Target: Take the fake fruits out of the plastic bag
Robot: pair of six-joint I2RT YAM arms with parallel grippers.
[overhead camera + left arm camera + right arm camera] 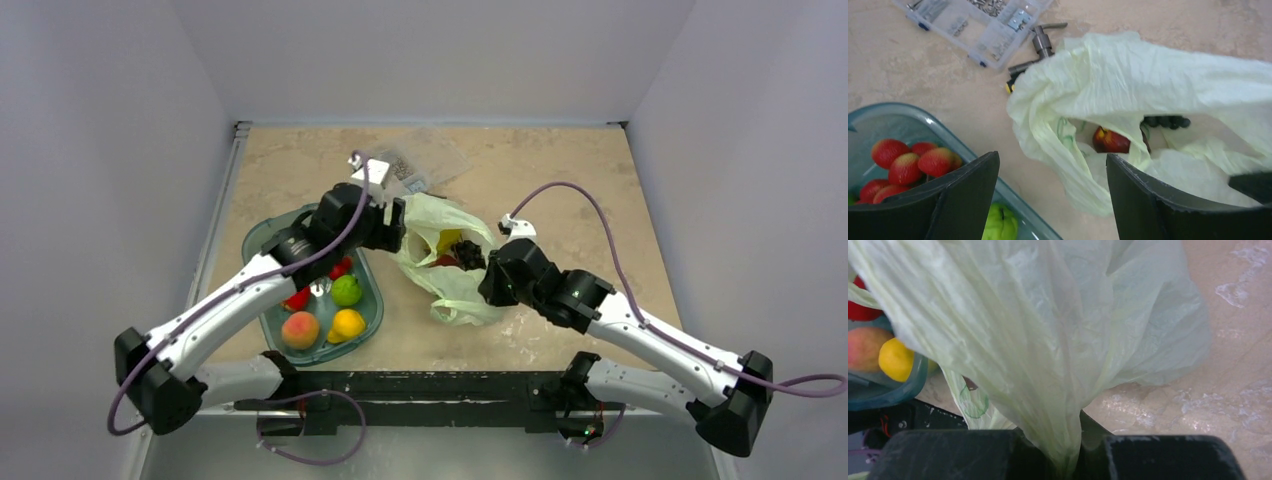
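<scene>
The pale green plastic bag (452, 290) lies at the table's middle with its mouth open toward the left arm. Inside it I see a dark grape bunch (468, 257), a dark red fruit (445, 261) and a yellow-green piece (449, 240). My left gripper (395, 228) is open and empty, just left of the bag's mouth. In the left wrist view it (1052, 159) frames the bag (1148, 75), the red fruit (1110, 141) and the grapes (1165, 121). My right gripper (492, 285) is shut on the bag's right side. In the right wrist view it (1068, 462) pinches gathered bag film (1048, 330).
A teal-tinted oval tray (255, 236) stands left of the bag and holds strawberries (913, 162), a green bell pepper, a peach (300, 329) and a yellow fruit (348, 324). A clear parts box (425, 160) and a metal tool (1040, 42) lie behind the bag. Walls enclose the table.
</scene>
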